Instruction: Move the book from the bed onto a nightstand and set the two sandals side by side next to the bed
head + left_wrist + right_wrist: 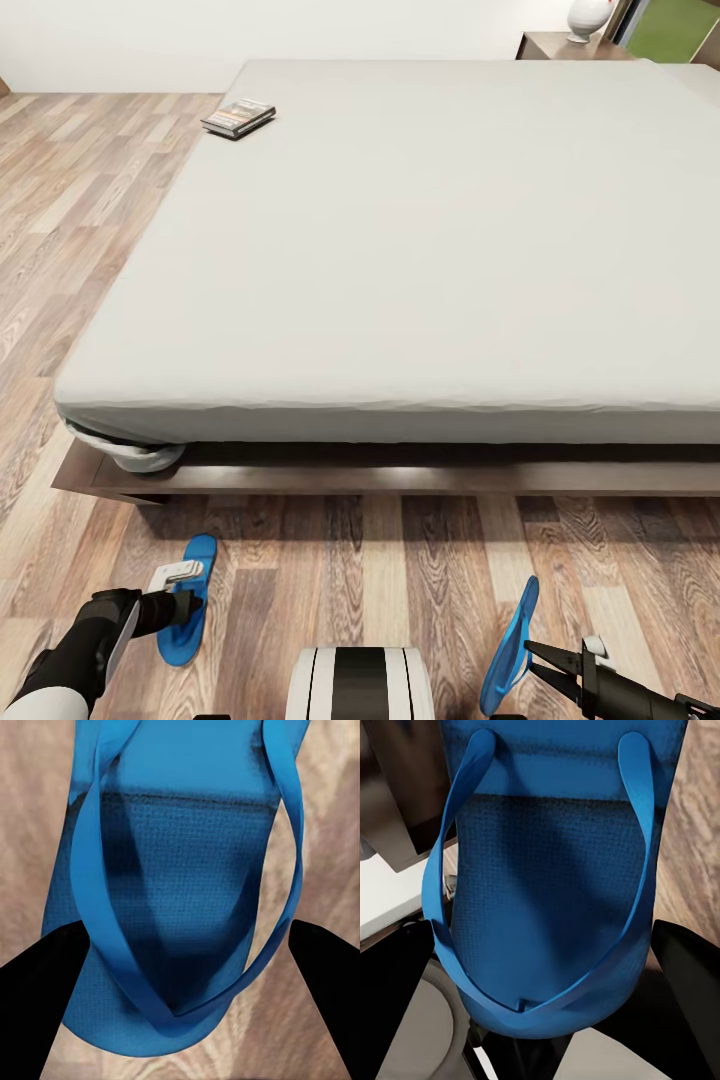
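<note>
Plank floor (420,580) by bed (400,250), 2 sandals: left end effector (180,967) gripping one (172,892), right end effector (540,975) gripping other (547,892).

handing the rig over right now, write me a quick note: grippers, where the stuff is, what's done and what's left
Left gripper: jaws astride the left bright blue flat sandal, which is held up off the wood-plank floor.
Right gripper: holds the other blue sandal by its edge, tilted up on its side.
Small dark paperback book: on the pale grey mattress of the bed, near its far left edge.
Brown wooden nightstand: past the bed's far right corner.
Done: nothing placed yet.
Left: set the sandals side by side by the bed, then carry the book to a nightstand.
</note>
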Robot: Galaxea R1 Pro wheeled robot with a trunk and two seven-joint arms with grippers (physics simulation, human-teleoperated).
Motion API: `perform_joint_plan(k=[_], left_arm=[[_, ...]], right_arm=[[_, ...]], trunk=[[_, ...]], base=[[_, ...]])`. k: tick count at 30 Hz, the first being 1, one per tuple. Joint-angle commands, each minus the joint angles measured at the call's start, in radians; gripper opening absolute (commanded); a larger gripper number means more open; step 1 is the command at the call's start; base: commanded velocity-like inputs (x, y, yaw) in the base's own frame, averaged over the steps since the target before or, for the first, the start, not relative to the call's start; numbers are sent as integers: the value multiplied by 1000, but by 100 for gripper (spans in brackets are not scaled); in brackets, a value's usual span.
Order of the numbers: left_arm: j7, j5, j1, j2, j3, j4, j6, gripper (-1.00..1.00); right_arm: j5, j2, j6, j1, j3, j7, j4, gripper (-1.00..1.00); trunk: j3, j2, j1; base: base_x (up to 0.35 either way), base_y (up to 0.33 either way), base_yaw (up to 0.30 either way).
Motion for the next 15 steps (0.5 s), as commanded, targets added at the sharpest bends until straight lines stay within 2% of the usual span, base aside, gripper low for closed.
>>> perform_joint_plan(k=[1, 4, 15], left_arm=[[-9, -11, 0, -1, 4, -1, 3, -100], [-9, -11, 0, -1, 5, -1, 3, -100], [-9, -11, 0, -1, 5, -1, 3, -100]], right_arm=[[-3, 0, 9, 0, 0, 1, 0, -100], [-3, 0, 9, 0, 0, 1, 0, -100], [-3, 0, 9, 0, 0, 1, 0, -100]], trunk=[[-1, 0, 0], [-12, -1, 1], [-12, -1, 1]], base=[[0, 0, 0], [0, 0, 0], [0, 0, 0]])
